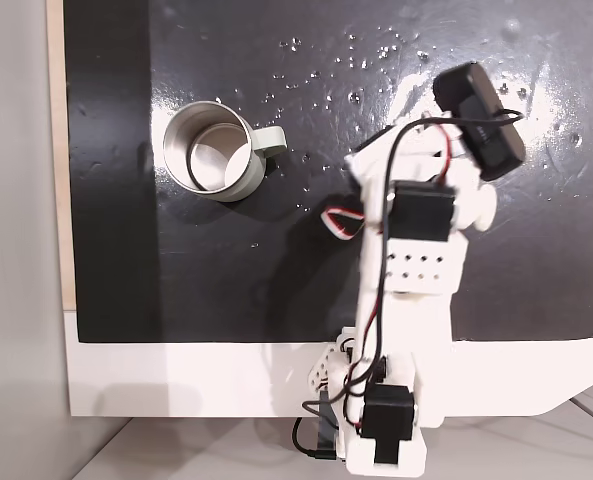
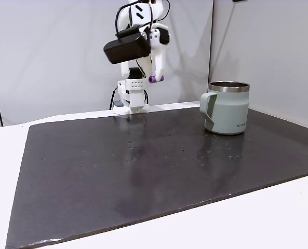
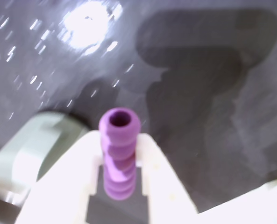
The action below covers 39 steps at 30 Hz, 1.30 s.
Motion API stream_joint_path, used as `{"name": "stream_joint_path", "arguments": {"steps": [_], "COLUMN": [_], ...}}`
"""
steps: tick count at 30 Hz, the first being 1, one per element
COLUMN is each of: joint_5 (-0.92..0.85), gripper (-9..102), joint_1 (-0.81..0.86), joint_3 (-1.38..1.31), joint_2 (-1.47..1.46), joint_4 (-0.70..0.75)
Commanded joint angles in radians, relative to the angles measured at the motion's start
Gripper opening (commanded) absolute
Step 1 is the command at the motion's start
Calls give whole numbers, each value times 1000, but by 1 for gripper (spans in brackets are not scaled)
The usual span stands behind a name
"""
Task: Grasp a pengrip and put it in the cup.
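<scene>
The dark tabletop carries the cup at the right in a fixed view — nothing in it yet. The hand, raised well left of it, is clamped on the pengrip — grasp done, carry and drop remain.

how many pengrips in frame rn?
1. The small light-purple ribbed rubber pengrip is clamped in the white claw, raised above the black mat. The pale grey-green steel-lined cup looks empty inside.
</scene>
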Motion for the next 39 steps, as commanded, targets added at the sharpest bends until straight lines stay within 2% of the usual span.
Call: {"name": "stream_joint_path", "arguments": {"steps": [1, 8, 15, 29, 39], "joint_5": [86, 244, 359, 446, 448], "gripper": [0, 0, 0, 0, 0], "joint_1": [-91, -209, -316, -532, -546], "joint_3": [-140, -396, -882, -980, -982], "joint_2": [49, -94, -433, -563, -575], "joint_4": [66, 106, 224, 224, 225]}}
